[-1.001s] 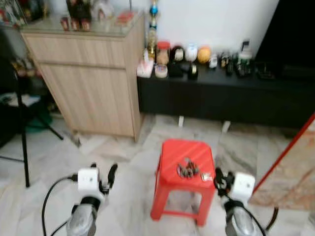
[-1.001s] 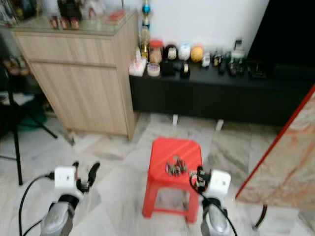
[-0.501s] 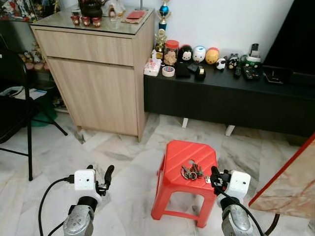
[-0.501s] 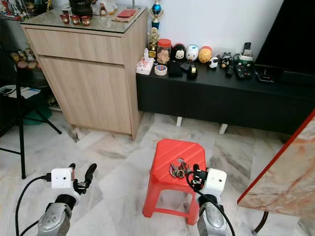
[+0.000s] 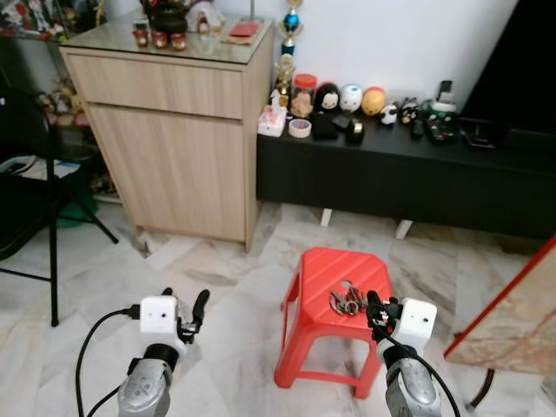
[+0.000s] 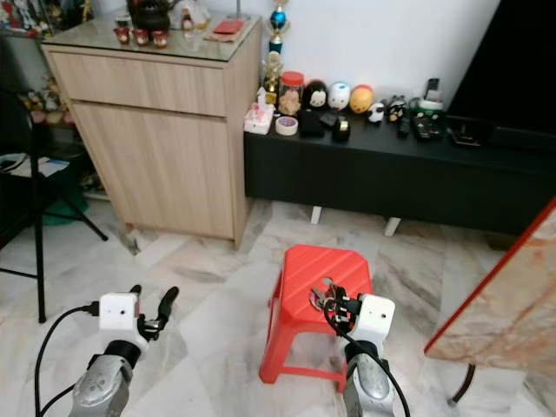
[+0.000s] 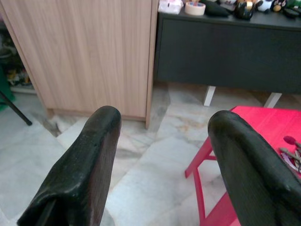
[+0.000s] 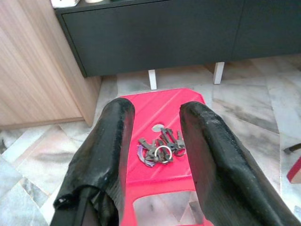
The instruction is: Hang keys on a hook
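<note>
I judge the job barely begun: the keys [image 8: 159,147] are not yet in my grip. They lie in a loose bunch on top of the red stool [image 5: 335,278], which sits low and a little right of centre in the head views, with a small hole in the seat just beside them.

My right claw [image 8: 157,127] hangs above the stool's near edge, low and right of centre in the head views. Its wrist camera looks straight down the two fingers [image 8: 110,141], and the keys show in the gap between them. The fingers stand apart, with nothing between them and nothing touching the keys that I can see. To my eye it is lined up for the pick but not lowered.

My left claw [image 5: 193,314] sits idle at the lower left of the frame, over bare marble floor [image 5: 226,287], well apart from the stool. Its fingers are spread wide and hold nothing.

So everything is left, as I reckon it: drop the right claw onto the bunch, close on it, lift, then carry it to a hook. I see none here. The upper part of the frame has a wooden cabinet [image 5: 174,130] at the upper left and a low black bench [image 5: 408,178] with small ornaments along the back wall.
</note>
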### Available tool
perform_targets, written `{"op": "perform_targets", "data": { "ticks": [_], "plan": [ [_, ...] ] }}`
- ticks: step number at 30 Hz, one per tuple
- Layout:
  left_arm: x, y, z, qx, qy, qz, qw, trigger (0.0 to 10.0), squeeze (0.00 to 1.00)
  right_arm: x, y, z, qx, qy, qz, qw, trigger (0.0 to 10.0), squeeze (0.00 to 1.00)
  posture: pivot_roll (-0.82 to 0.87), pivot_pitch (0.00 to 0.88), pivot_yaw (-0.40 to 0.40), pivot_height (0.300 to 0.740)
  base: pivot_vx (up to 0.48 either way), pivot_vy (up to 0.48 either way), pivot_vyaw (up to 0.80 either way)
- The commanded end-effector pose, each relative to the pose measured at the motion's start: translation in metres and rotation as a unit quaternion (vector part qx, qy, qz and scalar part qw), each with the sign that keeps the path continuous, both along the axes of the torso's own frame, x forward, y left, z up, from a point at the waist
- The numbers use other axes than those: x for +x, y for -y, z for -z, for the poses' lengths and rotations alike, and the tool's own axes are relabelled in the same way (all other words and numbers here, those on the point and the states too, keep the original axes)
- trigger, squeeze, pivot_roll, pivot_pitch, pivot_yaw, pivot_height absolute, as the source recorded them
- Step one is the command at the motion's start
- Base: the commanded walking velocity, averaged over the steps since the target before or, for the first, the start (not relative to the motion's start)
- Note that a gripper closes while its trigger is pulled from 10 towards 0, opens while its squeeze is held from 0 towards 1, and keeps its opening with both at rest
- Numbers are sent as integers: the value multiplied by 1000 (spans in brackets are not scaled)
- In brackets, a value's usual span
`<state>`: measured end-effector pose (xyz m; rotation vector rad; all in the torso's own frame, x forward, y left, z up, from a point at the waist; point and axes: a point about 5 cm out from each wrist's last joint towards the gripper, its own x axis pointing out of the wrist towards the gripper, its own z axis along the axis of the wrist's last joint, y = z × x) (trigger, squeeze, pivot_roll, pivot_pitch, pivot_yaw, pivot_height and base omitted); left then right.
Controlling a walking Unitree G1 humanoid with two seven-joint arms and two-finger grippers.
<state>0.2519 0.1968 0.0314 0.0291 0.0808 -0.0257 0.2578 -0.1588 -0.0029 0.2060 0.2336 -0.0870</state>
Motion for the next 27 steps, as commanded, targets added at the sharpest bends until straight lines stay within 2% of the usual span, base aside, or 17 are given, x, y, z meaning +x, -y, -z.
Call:
{"op": "perform_targets", "data": {
  "ticks": [1, 7, 10, 13, 15, 27],
  "plan": [
    [1, 1, -2, 6, 1, 9, 1000, 10000, 0, 1, 2, -1, -1, 0, 4, 1000, 10000, 0, 19, 0, -76, 740, 0, 0, 0],
    [1, 1, -3, 7, 1, 11, 1000, 10000, 0, 1, 0, -2, -9, 2, -8, 1000, 10000, 0, 18, 0, -73, 740, 0, 0, 0],
    [3, 3, -4, 7, 2, 18, 1000, 10000, 0, 2, -1, -3, -11, 7, -9, 1000, 10000, 0, 18, 0, -71, 740, 242, 0, 800],
    [3, 4, -5, 7, 3, 19, 1000, 10000, 0, 2, -3, -3, 12, 6, -4, 1000, 10000, 0, 18, 0, -69, 740, 247, 0, 0],
    [3, 4, -5, 9, 2, 20, 1000, 10000, 0, 3, -4, -4, -4, 11, -15, 1000, 10000, 0, 20, 0, -68, 740, 253, 0, 0],
    [2, 3, -4, 11, -1, 24, 1000, 10000, 0, 2, -4, -3, 3, 8, -4, 1000, 10000, 0, 23, 0, -62, 740, 262, 0, 0]
  ]
}}
